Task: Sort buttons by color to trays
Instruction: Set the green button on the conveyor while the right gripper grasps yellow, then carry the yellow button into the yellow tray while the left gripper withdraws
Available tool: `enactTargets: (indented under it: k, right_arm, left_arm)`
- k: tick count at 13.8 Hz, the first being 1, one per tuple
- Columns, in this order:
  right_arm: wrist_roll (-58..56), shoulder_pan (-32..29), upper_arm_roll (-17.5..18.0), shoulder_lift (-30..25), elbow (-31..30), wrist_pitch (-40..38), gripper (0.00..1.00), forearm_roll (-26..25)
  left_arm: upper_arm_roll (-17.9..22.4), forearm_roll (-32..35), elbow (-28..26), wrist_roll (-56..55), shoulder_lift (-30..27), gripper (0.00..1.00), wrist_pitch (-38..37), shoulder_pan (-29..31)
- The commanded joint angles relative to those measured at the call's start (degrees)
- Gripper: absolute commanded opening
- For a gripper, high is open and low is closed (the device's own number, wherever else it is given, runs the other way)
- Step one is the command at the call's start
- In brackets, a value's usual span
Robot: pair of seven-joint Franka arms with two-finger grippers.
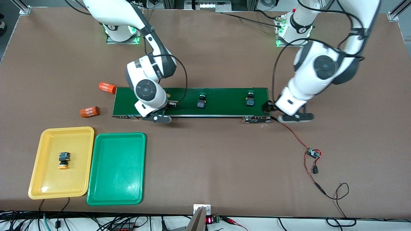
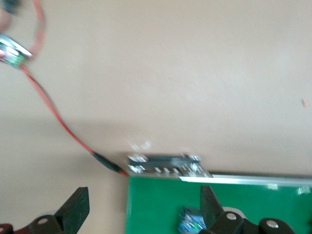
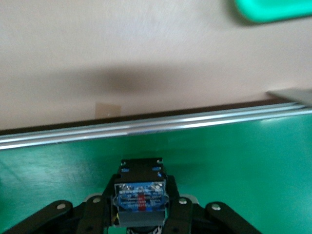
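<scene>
Right tool (image 3: 140, 214) grips button (image 3: 140, 192) on belt (image 3: 234, 161)

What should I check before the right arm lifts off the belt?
1. Right jaws shut on a button on the belt: ok.
2. Held button's cap colour, to choose the tray: yellow.
3. Left jaws open over the belt's end, holding nothing: ok.
4. Yellow tray holds only a yellow button: ok.
5. Green tray reachable, no arm over it: ok.
6. Two green buttons on the belt, apart from both arms' jaws: ok.
</scene>
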Motion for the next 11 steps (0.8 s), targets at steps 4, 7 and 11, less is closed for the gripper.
enactTargets:
  k: [4, 7, 11]
  right_arm:
    - [-13.9, -12.0, 0.3, -1.3, 10.8, -6.6, 0.27, -0.3]
    - [-20.3, -17.8, -0.9, 1.1, 13.6, -5.8, 0.27, -0.8]
    - [-32.0, -26.1, -0.9, 7.9, 21.8, -5.3, 0.27, -0.8]
  left_arm:
    - [12.0, 0.2, 4.8, 8.3, -0.4, 1.0, -1.4, -0.1]
    - [15.8, -0.6, 9.6, 15.7, -1.0, 1.0, -7.3, 0.3]
    - [16.7, -0.1, 20.6, 16.3, 0.4, 1.0, -19.8, 0.7]
